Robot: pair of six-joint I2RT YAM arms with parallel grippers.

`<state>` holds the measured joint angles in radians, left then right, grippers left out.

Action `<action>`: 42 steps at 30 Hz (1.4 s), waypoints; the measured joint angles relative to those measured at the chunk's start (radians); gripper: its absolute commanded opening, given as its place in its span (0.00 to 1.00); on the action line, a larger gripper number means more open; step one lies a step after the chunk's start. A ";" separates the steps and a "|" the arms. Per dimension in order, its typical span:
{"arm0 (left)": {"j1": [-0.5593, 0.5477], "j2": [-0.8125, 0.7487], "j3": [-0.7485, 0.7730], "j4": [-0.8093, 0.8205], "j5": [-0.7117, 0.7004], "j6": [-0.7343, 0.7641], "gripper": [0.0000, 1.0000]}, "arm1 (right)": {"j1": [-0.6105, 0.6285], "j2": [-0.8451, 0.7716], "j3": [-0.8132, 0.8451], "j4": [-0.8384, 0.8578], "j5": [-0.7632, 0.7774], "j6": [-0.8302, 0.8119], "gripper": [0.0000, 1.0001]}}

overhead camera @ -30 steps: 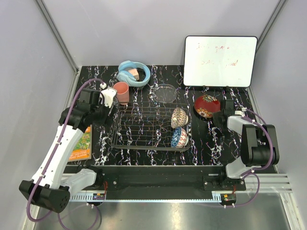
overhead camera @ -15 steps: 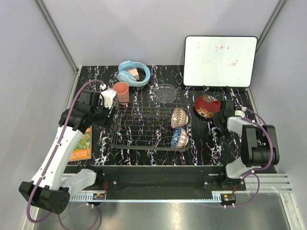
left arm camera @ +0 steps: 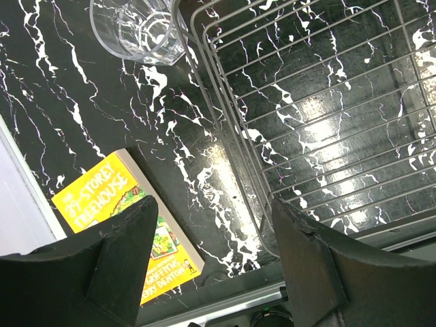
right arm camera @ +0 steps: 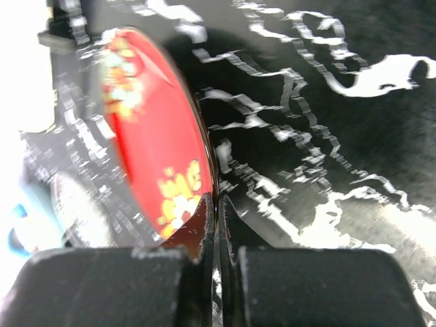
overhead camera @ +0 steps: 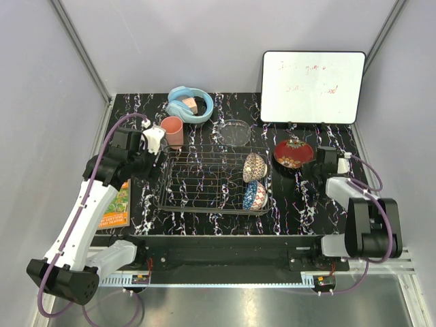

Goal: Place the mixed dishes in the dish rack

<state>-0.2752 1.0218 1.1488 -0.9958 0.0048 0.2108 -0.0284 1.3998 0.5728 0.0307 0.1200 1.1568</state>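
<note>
The left gripper's (left arm camera: 211, 272) jaws stand spread wide with nothing between them, hovering above the table. Under its left finger lies the orange book (left arm camera: 129, 218). The near-left corner of the dish rack (left arm camera: 225, 122) runs under its right finger. Straight ahead of the fingertips stands the small clear glass tumbler (left arm camera: 139, 27), upright and just outside the rack's rim. From above, the salmon-pink cup (overhead camera: 172, 129) stands just past that gripper too, so the left arm is plainly the nearer one for both.

Further right, the rack's left and middle rows are bare wire. Its right end already holds the small beige patterned bowl (overhead camera: 253, 166) and the blue patterned bowl (overhead camera: 253, 195), both on edge between the prongs. The clear glass bowl (overhead camera: 235, 132) sits on the table just behind the rack.

On the right, the right gripper's (right arm camera: 216, 231) jaws are pressed together on the rim of the red gold-decorated lacquer dish (right arm camera: 153, 136), pinching its near edge. The dish stretches away from the fingertips, tilted, its red face to the left in the wrist view. It looks to me clear of the table, though I can't be sure. The rack lies to the left of these jaws, near but not touching. I reckon the dish is soon let go again, flat on the table just right of the rack.
</note>
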 measured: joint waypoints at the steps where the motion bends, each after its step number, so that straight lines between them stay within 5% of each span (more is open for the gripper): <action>1: 0.000 0.000 0.000 0.001 0.001 -0.001 0.71 | 0.000 -0.027 -0.006 0.002 -0.010 -0.015 0.00; 16: 0.000 0.002 -0.001 0.004 0.011 -0.006 0.71 | -0.001 -0.150 -0.021 0.023 -0.101 -0.217 0.00; 28: 0.000 0.002 -0.030 0.022 0.010 -0.005 0.70 | -0.001 -0.056 0.344 -0.141 -0.189 -0.498 0.00; 42: 0.000 0.002 -0.050 0.031 0.006 0.003 0.70 | 0.060 -0.006 0.576 -0.265 -0.199 -0.784 0.00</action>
<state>-0.2752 1.0241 1.0988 -0.9653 0.0109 0.2134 0.0319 1.3937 1.1488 -0.2344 -0.0792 0.3733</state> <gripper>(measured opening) 0.707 0.012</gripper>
